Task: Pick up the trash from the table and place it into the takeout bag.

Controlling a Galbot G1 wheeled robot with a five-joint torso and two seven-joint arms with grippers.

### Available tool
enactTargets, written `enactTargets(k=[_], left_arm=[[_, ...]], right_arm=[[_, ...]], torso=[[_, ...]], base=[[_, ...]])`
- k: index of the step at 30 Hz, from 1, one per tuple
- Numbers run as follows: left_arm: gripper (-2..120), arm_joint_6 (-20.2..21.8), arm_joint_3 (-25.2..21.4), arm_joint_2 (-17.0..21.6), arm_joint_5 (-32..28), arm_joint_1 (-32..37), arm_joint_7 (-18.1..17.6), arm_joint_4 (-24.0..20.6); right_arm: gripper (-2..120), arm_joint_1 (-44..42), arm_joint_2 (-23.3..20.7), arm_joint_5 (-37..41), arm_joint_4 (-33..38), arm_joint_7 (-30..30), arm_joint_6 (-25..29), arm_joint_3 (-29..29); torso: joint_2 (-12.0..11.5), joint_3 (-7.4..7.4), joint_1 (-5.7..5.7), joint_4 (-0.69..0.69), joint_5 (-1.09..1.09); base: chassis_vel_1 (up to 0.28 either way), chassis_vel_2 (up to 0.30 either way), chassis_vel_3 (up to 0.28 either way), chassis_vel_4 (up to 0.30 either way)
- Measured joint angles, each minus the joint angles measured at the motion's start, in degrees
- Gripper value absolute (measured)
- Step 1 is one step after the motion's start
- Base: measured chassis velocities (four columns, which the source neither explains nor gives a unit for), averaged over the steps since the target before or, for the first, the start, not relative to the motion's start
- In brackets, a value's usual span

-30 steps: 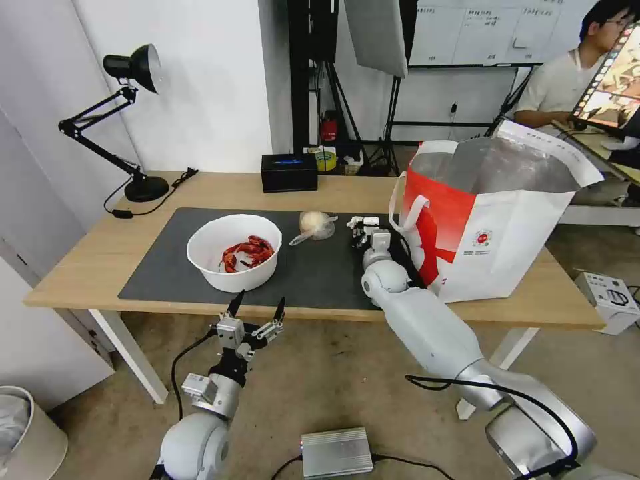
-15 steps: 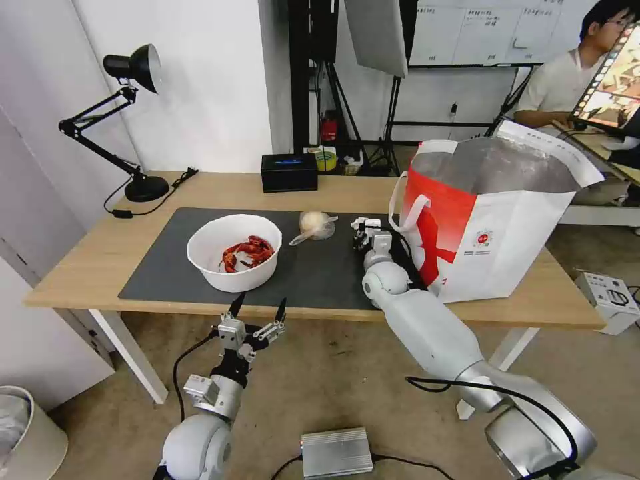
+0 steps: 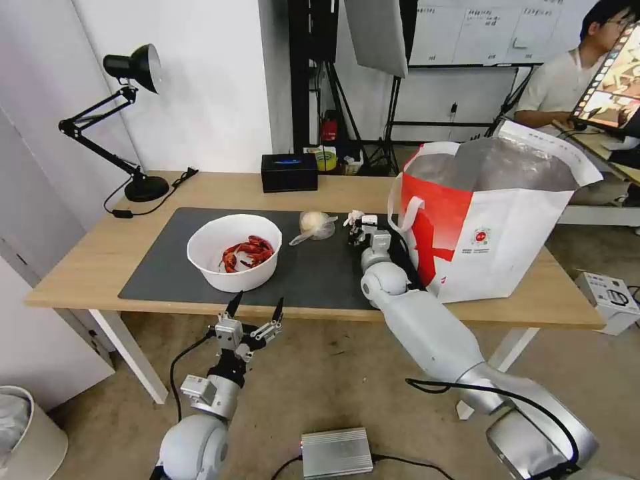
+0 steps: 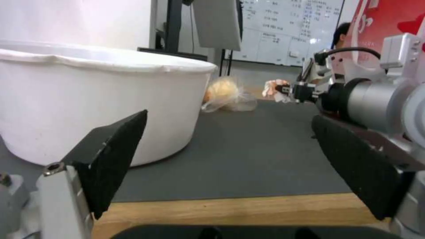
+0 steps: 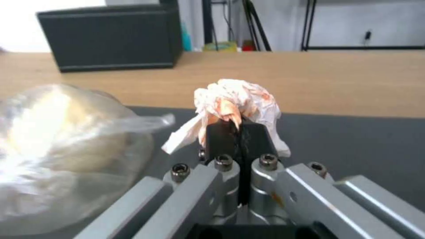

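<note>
Two grippers are in play, and the bowl [image 3: 234, 252] serves as the landmark. Nearest, below the counter [image 3: 100, 257] edge in front of the bowl, the left gripper [image 3: 255, 310] waits with its jaws spread wide and empty. The bowl itself sits on the dark mat [image 3: 313, 270], red shells inside. Beyond it and toward the bag side lies the clear bag with a pale lump [image 3: 316, 225]. Just past that, the right gripper [image 5: 234, 127] has its jaws pinched tight on the crumpled tissue [image 5: 234, 96], held a little above the mat.

The step in hand looks like carrying the tissue to the takeout bag [image 3: 493, 220], which stands on the counter well to the bowl's right, mouth open. To do it well, I would lift clear of the bag's near rim and strap handle before releasing over the foil lining, since a light tissue can snag or drop short.

Farther back from the bowl are a black tissue box [image 3: 289, 172] and a desk lamp [image 3: 127, 120], neither in the path.
</note>
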Motion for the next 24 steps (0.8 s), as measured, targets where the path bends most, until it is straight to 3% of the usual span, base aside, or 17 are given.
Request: enactTargets(k=[16,24], left_arm=[[100,-0.08,-1.11,2.34,-2.55,-0.45,-0.03,0.07],[100,-0.12,-1.89,3.18,-3.76,-0.59,-0.01,0.18]], right_arm=[[0,-1.62,-3.21,-0.47,7.73,-4.11,5.62,-4.00],[0,-2.82,-5.55,-6.71,11.65,-6.93,9.61,-5.26]], torso=[[0.00,-0.01,0.00,0.00,0.00],[0.00,-0.01,0.00,-0.01,0.00]], base=[[0.000,0.000,0.000,0.000],[0.000,0.000,0.000,0.000]])
